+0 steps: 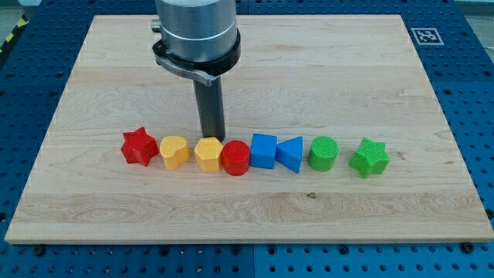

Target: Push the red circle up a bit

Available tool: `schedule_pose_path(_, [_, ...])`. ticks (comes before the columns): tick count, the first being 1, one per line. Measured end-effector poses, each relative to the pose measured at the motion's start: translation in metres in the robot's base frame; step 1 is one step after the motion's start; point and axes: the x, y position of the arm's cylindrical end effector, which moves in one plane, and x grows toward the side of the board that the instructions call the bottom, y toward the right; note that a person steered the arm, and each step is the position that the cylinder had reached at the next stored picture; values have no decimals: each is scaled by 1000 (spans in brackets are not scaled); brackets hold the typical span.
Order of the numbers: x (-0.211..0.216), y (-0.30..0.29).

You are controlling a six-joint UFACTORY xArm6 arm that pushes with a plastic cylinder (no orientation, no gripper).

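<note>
The red circle (235, 159) sits in a row of blocks across the middle of the wooden board (324, 69). It touches the yellow hexagon (208, 154) on its left and the blue cube (264, 150) on its right. My tip (212, 138) rests just above the yellow hexagon, up and to the left of the red circle, a small gap from it.
The row also holds a red star (140, 147) and a yellow heart-like block (174, 151) at the left, and a blue triangle (291, 154), a green circle (323, 154) and a green star (370, 158) at the right.
</note>
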Motion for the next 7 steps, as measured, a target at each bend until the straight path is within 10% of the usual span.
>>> schedule_pose_path(4, [-52, 202])
schedule_pose_path(6, [0, 338])
schedule_pose_path(7, [56, 315])
